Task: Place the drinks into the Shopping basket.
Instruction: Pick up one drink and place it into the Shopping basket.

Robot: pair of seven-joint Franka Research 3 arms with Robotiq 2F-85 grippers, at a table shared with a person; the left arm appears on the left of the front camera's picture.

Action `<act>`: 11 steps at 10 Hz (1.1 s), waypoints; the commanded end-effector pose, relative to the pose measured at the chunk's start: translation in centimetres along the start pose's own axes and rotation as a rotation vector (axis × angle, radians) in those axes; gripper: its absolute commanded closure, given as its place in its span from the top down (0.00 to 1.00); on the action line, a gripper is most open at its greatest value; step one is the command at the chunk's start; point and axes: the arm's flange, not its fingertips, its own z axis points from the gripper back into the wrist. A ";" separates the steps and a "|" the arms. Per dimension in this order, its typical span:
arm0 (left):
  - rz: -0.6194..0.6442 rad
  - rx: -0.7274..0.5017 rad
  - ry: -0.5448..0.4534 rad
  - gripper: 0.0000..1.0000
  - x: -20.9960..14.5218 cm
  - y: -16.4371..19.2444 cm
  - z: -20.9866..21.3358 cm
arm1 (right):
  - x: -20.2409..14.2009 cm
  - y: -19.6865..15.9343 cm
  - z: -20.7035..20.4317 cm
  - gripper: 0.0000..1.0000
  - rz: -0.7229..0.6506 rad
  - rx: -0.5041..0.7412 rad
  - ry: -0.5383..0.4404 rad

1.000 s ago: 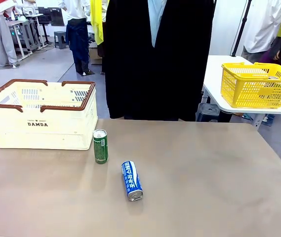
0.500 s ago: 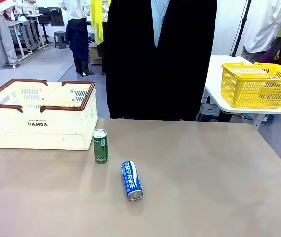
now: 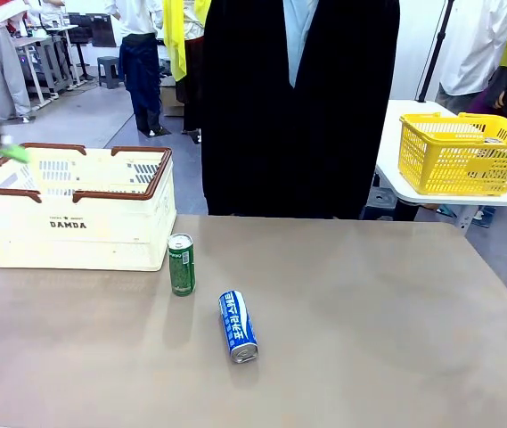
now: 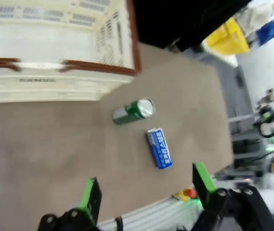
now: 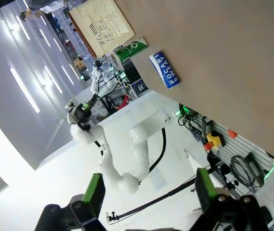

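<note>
Front view: the cream Shopping basket (image 3: 75, 236), brown-rimmed and marked DAMDA, stands at the far left of the table (image 3: 387, 321). The green can (image 3: 181, 265) stands upright on the table just off the basket's near right corner. The left wrist view shows a narrow gap between them. The blue can (image 3: 238, 325) lies on its side nearer the robot, silver top toward the robot's edge, apart from the green can. Both cans are outside the basket.

The left hand (image 4: 146, 188) is raised above the table with its fingers spread wide and nothing between them. In the front view it appears blurred at the left edge, over the basket's rim. The right hand (image 5: 148, 186) is likewise spread wide and empty, well clear of the table.

A person (image 3: 298, 107) in a black coat stands at the far side. A yellow basket (image 3: 467, 156) sits on a separate white table beyond.
</note>
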 end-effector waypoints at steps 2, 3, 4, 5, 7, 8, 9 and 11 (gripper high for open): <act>-0.141 0.163 -0.043 1.00 -11.2 -11.8 -8.9 | -0.3 0.2 -0.3 1.00 -0.010 -0.006 -0.013; -0.189 0.184 0.014 1.00 -13.0 -13.4 -11.2 | -0.3 0.2 -0.3 1.00 -0.010 -0.006 -0.013; -0.282 0.106 0.155 1.00 -14.9 -14.2 -12.8 | -0.3 0.2 -0.3 1.00 -0.010 -0.006 -0.013; -0.167 0.173 0.004 1.00 -10.0 -15.0 -9.0 | -0.3 0.2 -0.3 1.00 -0.010 -0.006 -0.013; -0.167 0.173 0.004 1.00 -10.0 -15.0 -9.0 | -0.3 0.2 -0.3 1.00 -0.010 -0.006 -0.013; -0.167 0.173 0.004 1.00 -10.0 -15.0 -9.0 | -0.3 0.2 -0.3 1.00 -0.010 -0.006 -0.013; -0.167 0.173 0.004 1.00 -10.0 -15.0 -9.0 | -0.3 0.2 -0.3 1.00 -0.010 -0.006 -0.013; -0.155 0.237 0.120 1.00 -8.8 -16.1 -12.9 | -0.3 0.2 -0.3 1.00 -0.010 -0.006 -0.013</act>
